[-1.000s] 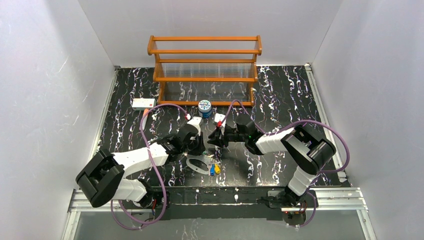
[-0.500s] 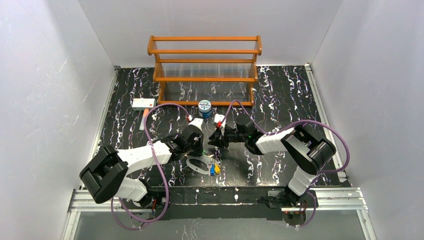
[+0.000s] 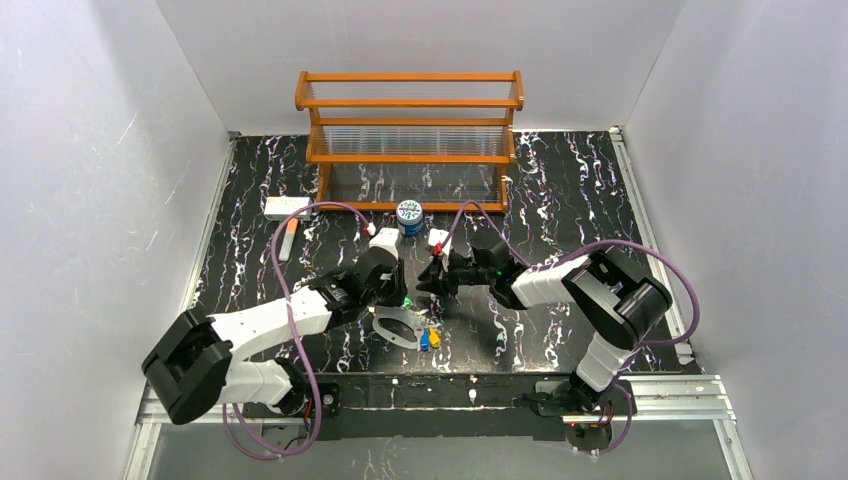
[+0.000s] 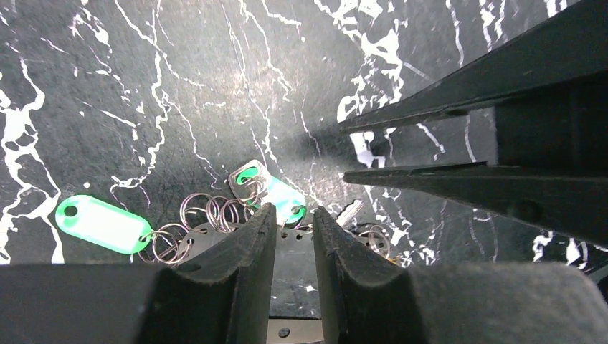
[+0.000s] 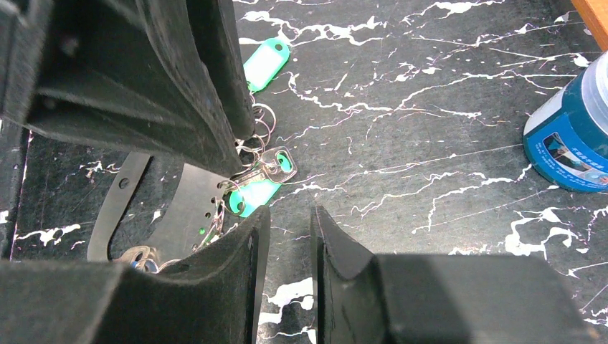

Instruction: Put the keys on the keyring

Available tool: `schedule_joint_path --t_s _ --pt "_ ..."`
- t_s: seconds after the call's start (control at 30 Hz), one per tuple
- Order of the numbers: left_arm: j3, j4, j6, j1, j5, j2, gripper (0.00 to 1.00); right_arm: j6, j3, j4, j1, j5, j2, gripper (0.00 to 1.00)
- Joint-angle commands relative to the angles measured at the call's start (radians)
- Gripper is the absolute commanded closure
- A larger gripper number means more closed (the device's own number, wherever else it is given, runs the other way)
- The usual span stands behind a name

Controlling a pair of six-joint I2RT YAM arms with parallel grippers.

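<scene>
The keyring (image 3: 395,328), a whitish flat loop, lies on the black marbled table near the front. A blue key (image 3: 424,341) and a yellow key (image 3: 435,338) lie at its right end. Green keys (image 4: 100,223) (image 4: 276,192) on small wire rings lie at its far edge. My left gripper (image 3: 398,298) (image 4: 294,215) hangs low over the keyring's holed rim (image 4: 292,251), jaws a narrow gap apart with nothing between them. My right gripper (image 3: 432,283) (image 5: 287,215) faces it closely, jaws slightly apart over bare table, next to a green key (image 5: 254,195).
A wooden rack (image 3: 410,130) stands at the back. A blue-and-white can (image 3: 409,216) (image 5: 570,136) stands just behind the grippers. A white box (image 3: 285,207) and an orange stick (image 3: 288,242) lie at the left. The purple cables loop over both arms.
The left arm's elbow and shoulder have swung left and lower, and its cable has shifted. The left gripper has stayed over the keyring. The right arm has not moved.
</scene>
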Motion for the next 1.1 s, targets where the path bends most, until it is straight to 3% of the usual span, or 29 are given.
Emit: schedule_joint_path --t_s 0.0,0.2,0.47,1.07 --pt "0.001 -0.009 -0.075 -0.004 -0.07 -0.056 0.78 -0.004 0.03 0.016 -0.004 -0.015 -0.015 0.65" --pt "0.011 -0.043 -0.167 -0.004 -0.052 -0.011 0.82 -0.005 0.028 0.013 -0.004 -0.015 -0.015 0.65" --pt "0.025 -0.116 -0.231 -0.004 -0.102 0.019 0.76 -0.009 0.027 0.003 -0.003 -0.013 -0.019 0.65" --pt "0.05 -0.086 -0.2 -0.005 -0.084 0.128 0.84 -0.01 0.031 -0.012 -0.005 -0.009 -0.022 0.66"
